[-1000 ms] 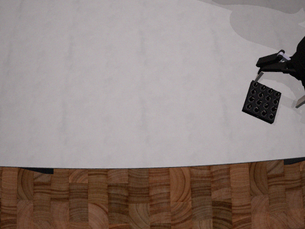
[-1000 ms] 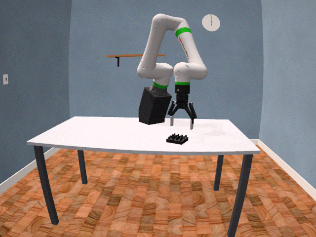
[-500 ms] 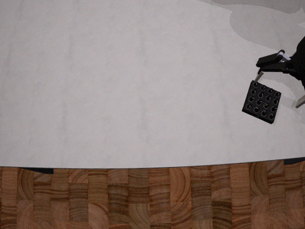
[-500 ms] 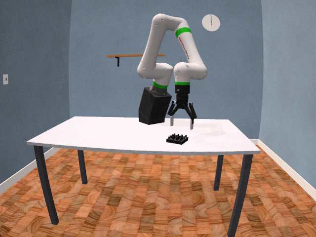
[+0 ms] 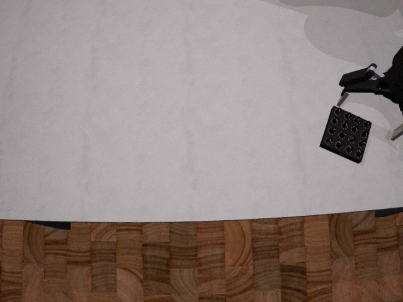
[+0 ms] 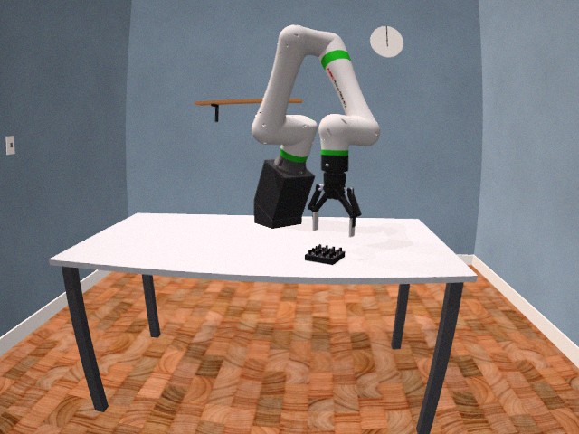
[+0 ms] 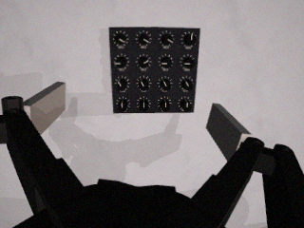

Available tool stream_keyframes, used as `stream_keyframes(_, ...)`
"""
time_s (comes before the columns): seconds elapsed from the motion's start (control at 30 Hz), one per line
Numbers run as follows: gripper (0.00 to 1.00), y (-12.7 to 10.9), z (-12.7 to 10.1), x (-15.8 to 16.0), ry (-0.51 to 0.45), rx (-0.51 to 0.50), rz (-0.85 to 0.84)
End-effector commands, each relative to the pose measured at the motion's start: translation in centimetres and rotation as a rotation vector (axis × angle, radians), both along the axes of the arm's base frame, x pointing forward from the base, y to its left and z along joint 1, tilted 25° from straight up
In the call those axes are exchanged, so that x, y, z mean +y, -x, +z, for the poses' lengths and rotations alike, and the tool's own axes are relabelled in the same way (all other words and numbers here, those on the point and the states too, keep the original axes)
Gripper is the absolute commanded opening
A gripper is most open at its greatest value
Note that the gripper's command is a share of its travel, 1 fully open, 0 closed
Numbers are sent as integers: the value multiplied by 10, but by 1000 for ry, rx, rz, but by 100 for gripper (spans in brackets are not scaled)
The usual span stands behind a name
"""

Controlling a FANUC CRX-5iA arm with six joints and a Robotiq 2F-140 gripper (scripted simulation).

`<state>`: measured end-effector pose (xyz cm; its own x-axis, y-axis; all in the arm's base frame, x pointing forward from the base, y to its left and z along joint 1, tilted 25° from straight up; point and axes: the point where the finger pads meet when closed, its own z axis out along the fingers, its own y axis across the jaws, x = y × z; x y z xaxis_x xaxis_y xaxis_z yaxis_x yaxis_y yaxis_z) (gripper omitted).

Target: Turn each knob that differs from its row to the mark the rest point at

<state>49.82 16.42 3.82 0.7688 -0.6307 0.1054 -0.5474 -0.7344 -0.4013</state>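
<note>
Pincer [image 5: 370, 117] [image 6: 333, 228] [image 7: 139, 105] is wide open, holding nothing. The knob box [image 5: 347, 134] [image 6: 327, 257] [image 7: 155, 70] looks light and may slide; pinch just one knob's sides, softly.

Beside the knob box [image 5: 347, 133] [image 6: 324, 257] [image 7: 155, 71], I can make out no change in my pincer [image 5: 366, 122] [image 6: 333, 232] [image 7: 139, 105] from a moment ago.
</note>
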Motion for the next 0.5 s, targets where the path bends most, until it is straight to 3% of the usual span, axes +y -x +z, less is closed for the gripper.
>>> stream_keyframes(0.0, 100, 1, 0, 1, 0, 0, 0)
stream_keyframes(0.47, 100, 23, -4, 15, 0, 0, 0)
